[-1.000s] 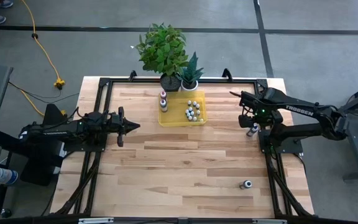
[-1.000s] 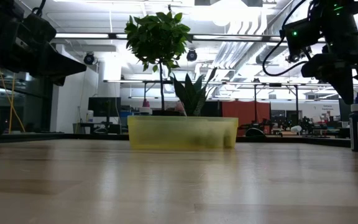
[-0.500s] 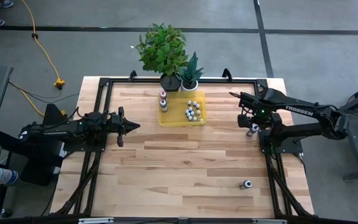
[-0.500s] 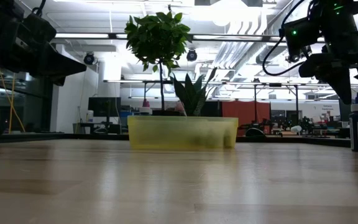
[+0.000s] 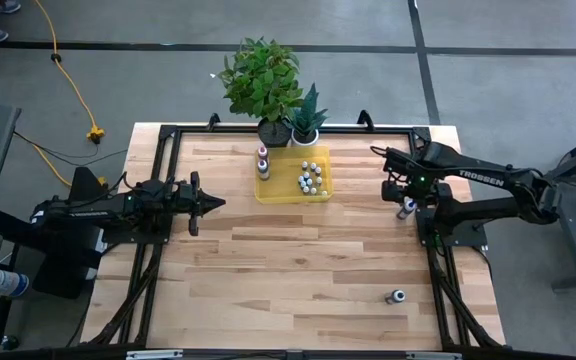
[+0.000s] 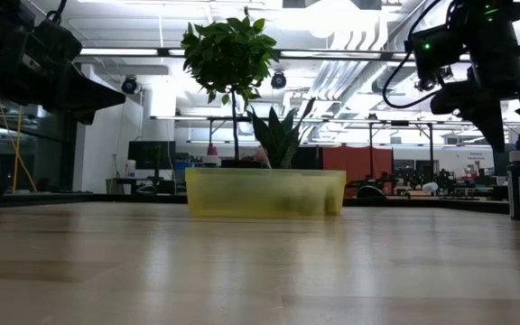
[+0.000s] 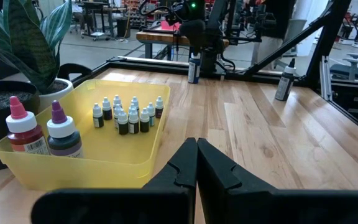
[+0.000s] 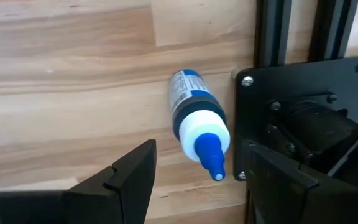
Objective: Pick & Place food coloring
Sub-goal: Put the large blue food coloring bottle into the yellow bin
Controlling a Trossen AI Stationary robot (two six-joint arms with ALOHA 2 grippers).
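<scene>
The blue-tipped, white-capped food coloring bottle [image 8: 197,127] stands upright at the table's far right edge, just beside the black frame bracket [image 8: 303,112]. The right gripper [image 5: 405,196] hovers above it, fingers spread wide, holding nothing. Step in hand: the approach to the pick. Next move: descend to straddle the bottle, close, then carry it left to the translucent yellow plastic tray [image 5: 268,192]. The left gripper [image 5: 208,203] waits at the left, fingers pressed together.
</scene>
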